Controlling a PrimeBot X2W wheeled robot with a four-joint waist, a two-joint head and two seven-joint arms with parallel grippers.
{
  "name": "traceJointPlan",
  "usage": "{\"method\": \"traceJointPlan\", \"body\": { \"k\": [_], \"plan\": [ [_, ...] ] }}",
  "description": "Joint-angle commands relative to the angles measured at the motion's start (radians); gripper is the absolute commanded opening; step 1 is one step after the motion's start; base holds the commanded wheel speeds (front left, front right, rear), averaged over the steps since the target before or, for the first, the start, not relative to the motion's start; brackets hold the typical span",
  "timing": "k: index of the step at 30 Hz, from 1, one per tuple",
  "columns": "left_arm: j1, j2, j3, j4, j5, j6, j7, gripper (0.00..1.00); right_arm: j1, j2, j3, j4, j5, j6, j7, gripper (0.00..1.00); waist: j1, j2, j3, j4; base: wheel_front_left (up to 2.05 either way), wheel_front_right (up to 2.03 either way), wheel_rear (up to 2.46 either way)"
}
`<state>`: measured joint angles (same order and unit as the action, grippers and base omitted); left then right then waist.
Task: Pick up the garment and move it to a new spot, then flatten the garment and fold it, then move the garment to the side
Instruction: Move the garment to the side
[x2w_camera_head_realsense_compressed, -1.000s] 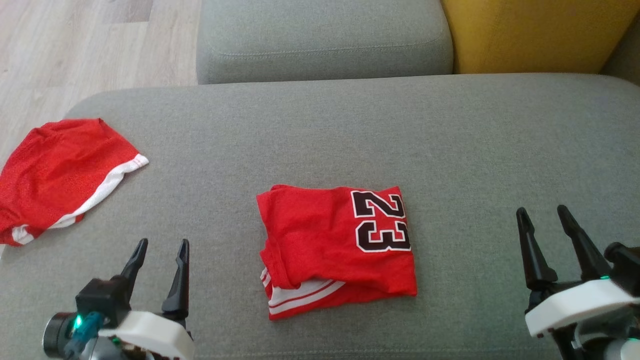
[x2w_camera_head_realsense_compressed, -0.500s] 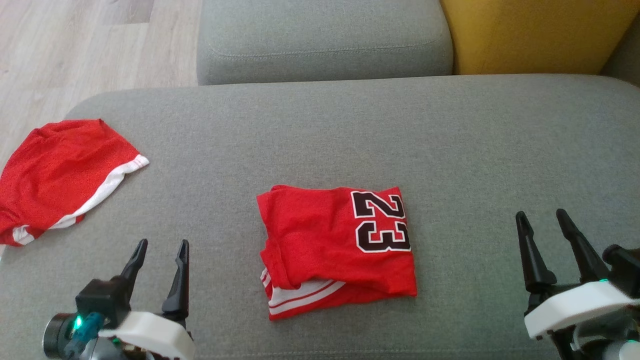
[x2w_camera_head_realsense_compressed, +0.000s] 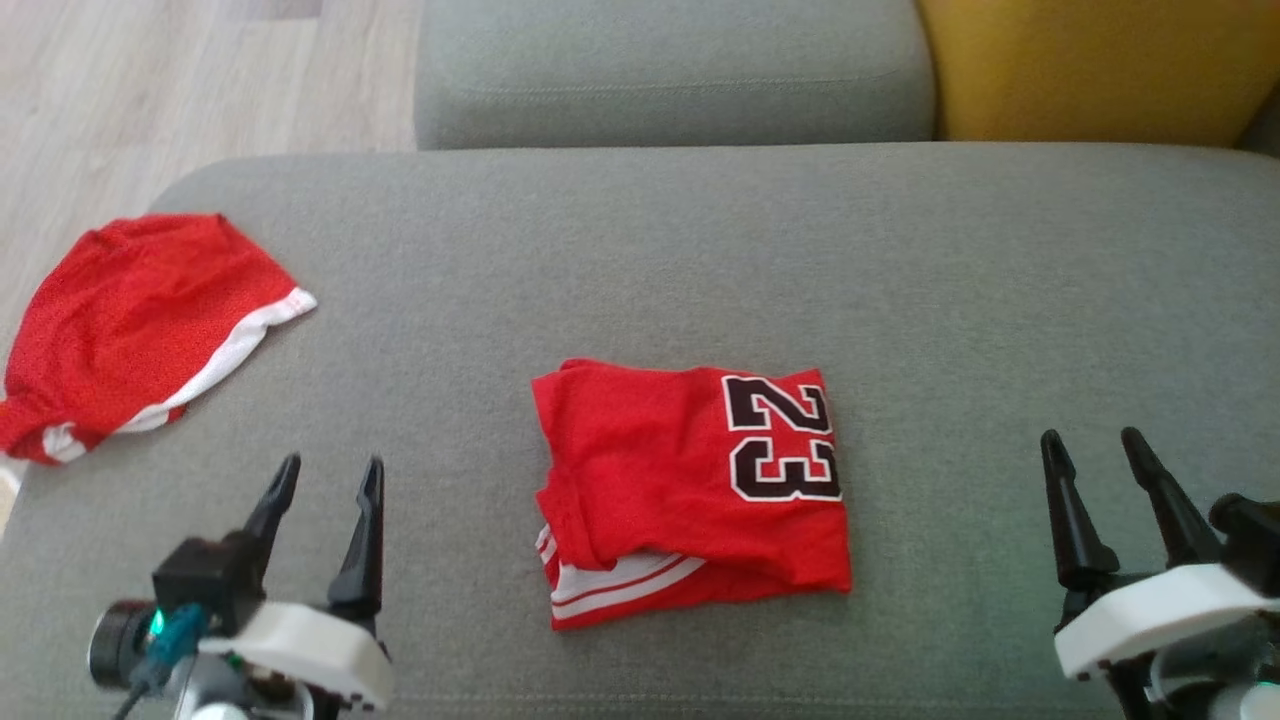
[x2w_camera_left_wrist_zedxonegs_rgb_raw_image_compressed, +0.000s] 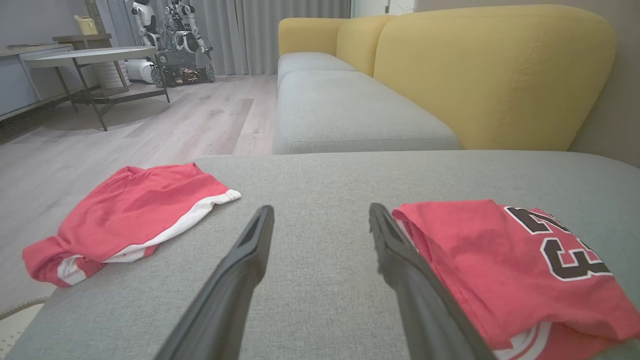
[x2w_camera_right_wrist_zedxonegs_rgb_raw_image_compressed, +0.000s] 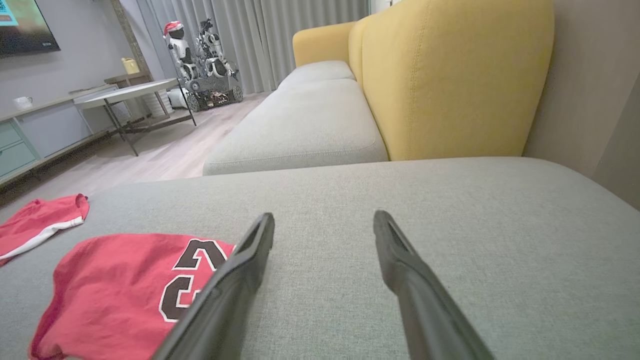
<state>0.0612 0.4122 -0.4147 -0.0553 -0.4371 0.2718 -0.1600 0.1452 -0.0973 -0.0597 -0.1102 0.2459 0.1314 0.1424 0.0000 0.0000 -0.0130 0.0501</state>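
Clothes lie on the big grey fabric sofa seat (x2w_camera_head_realsense_compressed: 700, 230) in front of me. The red folded jersey with a black and white 23 on it (x2w_camera_head_realsense_compressed: 690, 490) sits in the middle of the seat. The number is on its right part, and white stripes peek out at the near edge. It lies between my two grippers, and in my head view neither one touches it.

My left gripper (x2w_camera_head_realsense_compressed: 331, 462) is low on the left, over the seat. Its two dark fingers are spread wide and hold nothing. From my left wrist, that gripper (x2w_camera_left_wrist_zedxonegs_rgb_raw_image_compressed: 321, 209) points across bare grey cloth. The jersey (x2w_camera_left_wrist_zedxonegs_rgb_raw_image_compressed: 500, 265) lies beyond the right finger, and the finger does not touch its edge.

My right gripper (x2w_camera_head_realsense_compressed: 1089, 434) is low on the right, well apart from the jersey. Its fingers are spread wide too, with nothing in them. From my right wrist, that gripper (x2w_camera_right_wrist_zedxonegs_rgb_raw_image_compressed: 324, 216) points over bare seat, and the jersey (x2w_camera_right_wrist_zedxonegs_rgb_raw_image_compressed: 115, 295) is off to the left.

The red mesh shorts with a white stripe (x2w_camera_head_realsense_compressed: 140, 320) lie crumpled at the far left edge of the seat, well apart from the jersey. Behind the seat are another grey cushion (x2w_camera_head_realsense_compressed: 670, 70) and a yellow sofa back (x2w_camera_head_realsense_compressed: 1080, 70). Pale wood floor (x2w_camera_head_realsense_compressed: 150, 90) shows at the left.
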Motion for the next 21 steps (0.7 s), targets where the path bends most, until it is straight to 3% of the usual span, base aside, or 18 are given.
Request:
{"method": "traceJointPlan", "body": {
  "k": [1,16,21],
  "plan": [
    [-0.071,0.029,0.039,-0.034,0.0,-0.001,-0.004,1.0,-0.053,-0.015,0.021,-0.029,-0.001,-0.001,0.0,1.0,0.0,0.0,0.01,0.01,0.0,0.0,0.0],
    [-0.229,-0.014,0.018,-0.006,0.017,-0.043,-0.055,1.0,-0.284,-0.031,0.203,0.294,0.052,-0.001,0.041,1.0,0.0,0.0,0.167,0.123,0.0,0.0,0.0],
    [-0.249,-0.025,0.023,0.011,0.019,-0.048,-0.073,1.0,-0.312,-0.031,0.232,0.407,0.057,-0.001,0.124,1.0,0.0,0.0,0.195,0.126,0.0,0.0,0.0]
  ]
}}
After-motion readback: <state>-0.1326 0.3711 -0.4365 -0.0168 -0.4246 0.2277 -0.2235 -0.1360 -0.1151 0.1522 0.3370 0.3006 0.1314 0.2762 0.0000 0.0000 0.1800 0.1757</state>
